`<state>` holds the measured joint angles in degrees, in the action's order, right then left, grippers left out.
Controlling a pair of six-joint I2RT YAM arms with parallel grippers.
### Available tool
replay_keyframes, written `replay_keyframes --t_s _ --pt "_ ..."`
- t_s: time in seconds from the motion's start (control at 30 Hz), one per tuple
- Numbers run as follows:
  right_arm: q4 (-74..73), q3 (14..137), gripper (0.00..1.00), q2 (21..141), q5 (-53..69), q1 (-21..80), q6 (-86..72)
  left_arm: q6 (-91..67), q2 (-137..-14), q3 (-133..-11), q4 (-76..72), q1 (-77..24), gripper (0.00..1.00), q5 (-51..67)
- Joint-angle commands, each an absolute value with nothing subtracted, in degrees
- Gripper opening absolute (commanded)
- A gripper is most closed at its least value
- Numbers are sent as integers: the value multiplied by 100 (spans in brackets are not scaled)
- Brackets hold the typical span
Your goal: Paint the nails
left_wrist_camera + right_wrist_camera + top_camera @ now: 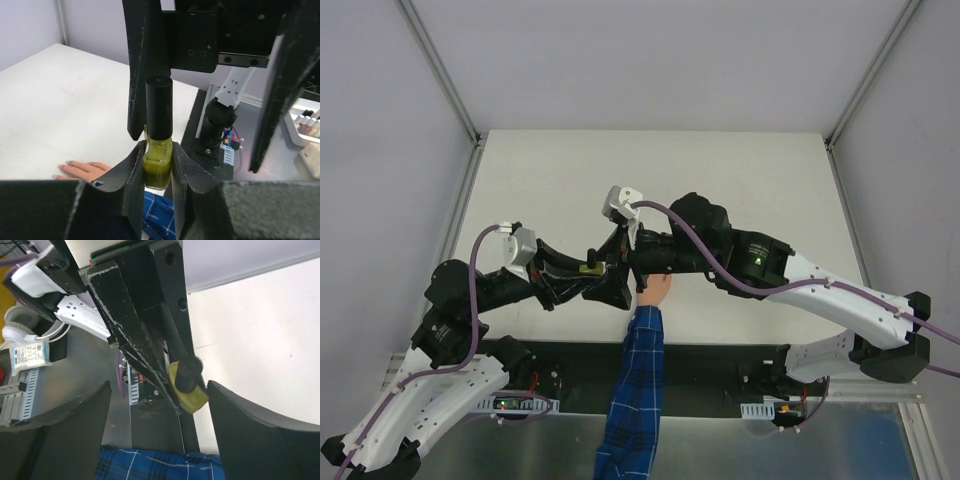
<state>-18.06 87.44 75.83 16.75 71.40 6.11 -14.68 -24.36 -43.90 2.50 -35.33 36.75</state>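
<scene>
My left gripper (157, 150) is shut on a small polish bottle (157, 162) of yellow-green liquid and holds it upright above the blue plaid sleeve (157, 212). The bottle's black cap (159, 107) is on. My right gripper (159, 387) is open, and its fingers (142, 75) stand on either side of the cap without touching it. In the right wrist view the bottle (190, 392) sits between the wide jaws. The peach mannequin hand (85, 171) lies flat on the table near the middle, its pale nails (68, 163) just visible. From above, both grippers (620, 272) meet to the left of the hand (657, 290).
The white table (740, 190) stretches behind the grippers. The sleeve (635, 390) runs back over the black base plate (710, 365) at the near edge. A tray of small bottles (307, 125) stands at the far right.
</scene>
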Motion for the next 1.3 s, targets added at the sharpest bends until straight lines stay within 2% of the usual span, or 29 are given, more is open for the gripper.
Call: replay_keyframes --t_s 0.0,0.13,0.27,0.4,0.53,0.87,1.0,1.03,1.1,1.13,1.2,1.23,1.27 --pt "-2249 8956 82 7313 995 7207 378 -1160 -2408 -4324 114 -3551 0 3111" --pt "-2399 9132 82 7330 503 7216 142 -1186 -2382 -4272 132 -3551 0 2892" --pt "-2110 8966 77 7321 -648 7233 -676 -1274 -2347 -4201 141 -3551 0 2628" --pt "-2144 9236 72 7567 -1080 7260 -993 -1318 -2355 -4166 123 -3551 0 2470" --pt "-2224 9553 69 7813 -1221 7312 -862 -1371 -2355 -4148 132 -3551 0 2452" --pt "-2162 9765 54 8305 -1257 7435 -826 -1406 -2373 -4184 123 -3551 0 2408" --pt "-2171 9756 40 8367 -1415 7453 -747 -1424 -2356 -4175 123 -3551 0 2461" --pt "-2162 9747 28 8367 -1424 7453 -704 -1433 -2347 -4175 114 -3551 0 2478" --pt "-2171 9686 16 8332 -1415 7453 -607 -1433 -2320 -4166 97 -3551 0 2583" --pt "-2162 9659 1 8280 -1345 7453 -372 -1441 -2312 -4157 71 -3551 0 2880" --pt "-2118 9554 1 8174 -673 7444 138 -1485 -2355 -4218 17 -3551 0 3486" --pt "-2057 9380 1 8104 -242 7427 671 -1503 -2416 -4393 18 -3551 0 4281" --pt "-1987 9239 1 7929 1538 7279 946 -1616 -2582 -4464 -183 -3551 0 4820"
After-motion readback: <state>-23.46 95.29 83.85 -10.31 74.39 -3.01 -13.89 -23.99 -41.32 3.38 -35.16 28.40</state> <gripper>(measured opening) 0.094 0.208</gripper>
